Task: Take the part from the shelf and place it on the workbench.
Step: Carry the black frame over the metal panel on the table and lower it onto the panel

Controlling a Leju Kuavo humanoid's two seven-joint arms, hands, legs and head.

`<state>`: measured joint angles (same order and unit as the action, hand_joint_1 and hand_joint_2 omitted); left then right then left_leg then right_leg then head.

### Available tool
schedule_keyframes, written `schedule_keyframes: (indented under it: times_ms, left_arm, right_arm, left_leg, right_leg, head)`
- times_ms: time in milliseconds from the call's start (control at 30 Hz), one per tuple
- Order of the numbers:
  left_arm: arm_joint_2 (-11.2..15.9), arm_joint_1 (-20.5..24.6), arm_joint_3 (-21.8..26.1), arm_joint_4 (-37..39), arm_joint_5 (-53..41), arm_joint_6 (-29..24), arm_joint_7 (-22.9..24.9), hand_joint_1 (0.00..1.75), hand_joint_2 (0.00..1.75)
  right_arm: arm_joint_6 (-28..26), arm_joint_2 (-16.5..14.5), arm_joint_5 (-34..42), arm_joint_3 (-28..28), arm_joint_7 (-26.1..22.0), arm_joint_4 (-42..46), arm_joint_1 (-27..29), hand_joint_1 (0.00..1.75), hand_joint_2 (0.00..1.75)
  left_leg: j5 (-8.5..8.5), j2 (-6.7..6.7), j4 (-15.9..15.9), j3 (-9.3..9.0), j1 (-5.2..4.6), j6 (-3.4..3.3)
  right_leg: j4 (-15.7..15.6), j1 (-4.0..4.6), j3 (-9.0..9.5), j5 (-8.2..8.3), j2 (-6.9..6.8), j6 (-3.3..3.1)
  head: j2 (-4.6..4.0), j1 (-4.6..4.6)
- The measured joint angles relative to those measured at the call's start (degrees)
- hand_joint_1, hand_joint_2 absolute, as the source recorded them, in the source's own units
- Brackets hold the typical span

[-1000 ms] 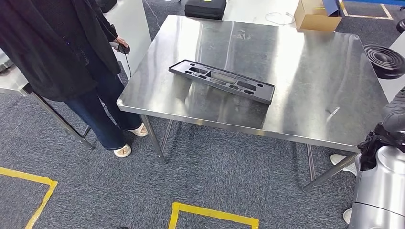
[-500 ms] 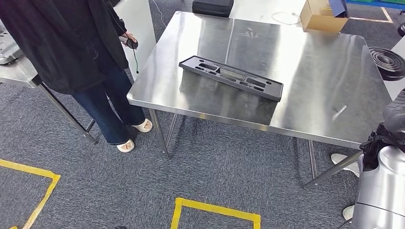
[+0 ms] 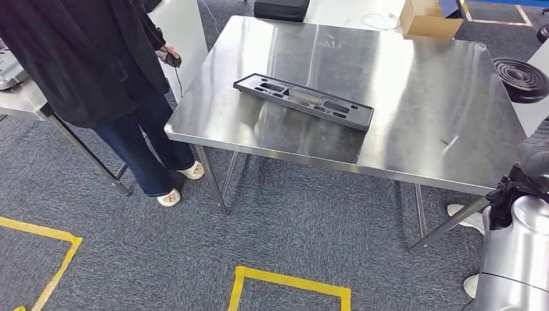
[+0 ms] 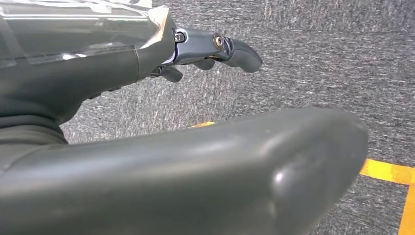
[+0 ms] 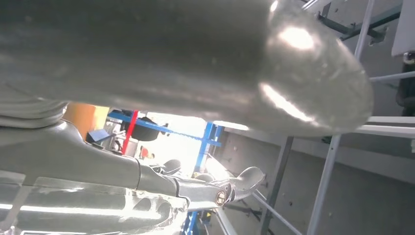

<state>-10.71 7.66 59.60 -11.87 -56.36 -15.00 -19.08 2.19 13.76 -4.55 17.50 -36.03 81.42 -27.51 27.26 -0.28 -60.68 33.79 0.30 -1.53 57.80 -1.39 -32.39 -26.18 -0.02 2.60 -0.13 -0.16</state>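
Steel workbench [image 3: 414, 110] already carries the part [image 3: 303, 102], its long axis running from ten o'clock to four o'clock. Left hand [image 4: 147, 147] and right hand [image 5: 161, 73] hang empty, fingers loosely apart; the right arm looks nearer, with the part at its ten o'clock.

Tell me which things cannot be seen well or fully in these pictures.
- Person: the head view's top edge cuts off everything above the chest.
- Item in the person's hand: too small to identify in the head view.
- Cardboard box: cut by the top edge of the head view.
- Left hand: the thick thumb covers much of the left wrist view.
- Right hand: its fingers sit against glare in the right wrist view.
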Motion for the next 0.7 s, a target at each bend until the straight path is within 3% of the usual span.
schedule_keyframes:
  times_ms: [67,133,167,200,267,333,367,400,467,533,633,700]
  left_arm:
    - [-0.03,0.02,0.01,0.00,-0.01,0.01,0.01,0.00,0.00]
    - [-0.06,0.02,0.04,0.00,-0.02,0.01,0.02,0.00,0.00]
    - [-0.07,0.04,0.07,0.00,-0.02,0.01,0.01,0.00,0.00]
    - [-0.08,0.05,0.10,0.00,-0.03,0.02,0.01,0.00,0.00]
    - [-0.09,0.07,0.13,0.00,-0.04,0.03,-0.01,0.00,0.00]
    - [-0.12,0.05,0.13,0.00,-0.07,0.03,-0.01,0.00,0.00]
    - [-0.14,0.05,0.13,0.00,-0.07,0.03,-0.01,0.00,0.00]
    - [-0.15,0.05,0.13,0.00,-0.07,0.03,-0.01,0.00,0.00]
    - [-0.19,0.06,0.13,0.00,-0.08,0.04,-0.01,0.00,0.00]
    - [-0.24,0.07,0.13,0.01,-0.13,0.04,-0.01,0.00,0.00]
    - [-0.29,-0.02,0.13,0.02,-0.16,0.05,0.01,0.00,0.00]
    - [-0.31,-0.07,0.13,0.02,-0.15,0.05,0.02,0.00,0.00]
  right_arm:
    - [0.00,0.05,0.03,-0.02,-0.03,0.04,0.03,0.00,0.00]
    - [-0.01,0.12,0.03,-0.07,-0.04,0.04,0.12,0.00,0.00]
    - [-0.02,0.17,0.02,-0.08,-0.05,0.04,0.16,0.00,0.00]
    - [-0.04,0.23,0.03,-0.09,-0.05,0.04,0.19,0.00,0.00]
    - [-0.07,0.26,0.06,-0.10,-0.05,0.04,0.37,0.00,0.00]
    - [-0.08,0.22,0.10,-0.11,-0.06,0.04,0.75,0.00,0.00]
    - [-0.09,0.21,0.11,-0.12,-0.06,0.05,0.91,0.00,0.00]
    - [-0.09,0.21,0.11,-0.12,-0.07,0.09,0.99,0.00,0.00]
    - [-0.10,0.22,0.11,-0.13,-0.07,0.27,0.97,0.00,0.00]
    - [-0.11,0.21,0.11,-0.14,-0.10,0.52,0.99,0.00,0.00]
    - [-0.13,0.16,0.11,-0.13,-0.12,0.68,1.14,0.00,0.00]
    - [-0.13,0.11,0.11,-0.12,-0.12,0.69,1.17,0.00,0.00]
  left_leg:
    - [-0.21,-0.11,1.58,-0.49,-0.31,-0.33]
    - [-0.78,-0.10,1.95,-0.17,-0.41,-1.14]
    - [-1.17,-0.05,2.18,-0.03,-0.36,-1.64]
    - [-1.55,0.02,2.41,0.17,-0.28,-2.10]
    - [-2.14,0.10,2.47,0.84,-0.29,-2.60]
    - [-2.72,0.13,2.45,1.63,-0.40,-2.70]
    - [-3.03,0.13,2.44,2.00,-0.42,-2.65]
    - [-3.34,0.12,2.44,2.30,-0.41,-2.55]
    - [-3.89,0.08,2.39,2.73,-0.43,-2.16]
    - [-4.45,0.06,2.33,3.04,-0.62,-1.55]
    - [-5.20,0.05,2.39,3.52,-0.68,-0.55]
    - [-2.80,0.05,-0.05,4.74,-0.52,0.11]
  right_leg:
    - [-0.02,0.23,-0.42,0.37,0.00,0.57]
    - [0.02,0.15,-0.88,0.40,-0.03,1.18]
    - [0.93,0.12,-1.40,-0.34,-0.03,1.21]
    - [3.02,0.14,-2.36,-1.75,-0.02,1.04]
    - [10.39,0.10,-5.24,-5.63,0.00,0.55]
    - [16.05,0.11,-7.03,-7.88,0.00,0.77]
    - [15.54,0.10,-6.27,-7.70,0.00,1.16]
    - [12.69,0.08,-4.32,-6.76,-0.01,1.63]
    - [4.36,0.12,0.70,-4.53,-0.01,2.25]
    - [-0.36,0.46,3.23,-3.31,0.08,1.75]
    - [-0.97,0.52,3.14,-2.24,0.15,0.32]
    - [-1.01,0.08,2.52,-1.37,0.02,-0.69]
  head:
    - [0.00,0.02]
    - [0.00,0.01]
    - [0.00,0.10]
    - [0.00,0.21]
    - [0.00,0.41]
    - [0.00,0.42]
    - [0.00,0.42]
    - [0.00,0.46]
    - [0.00,0.56]
    - [0.00,0.58]
    - [0.00,0.54]
    - [0.00,0.50]
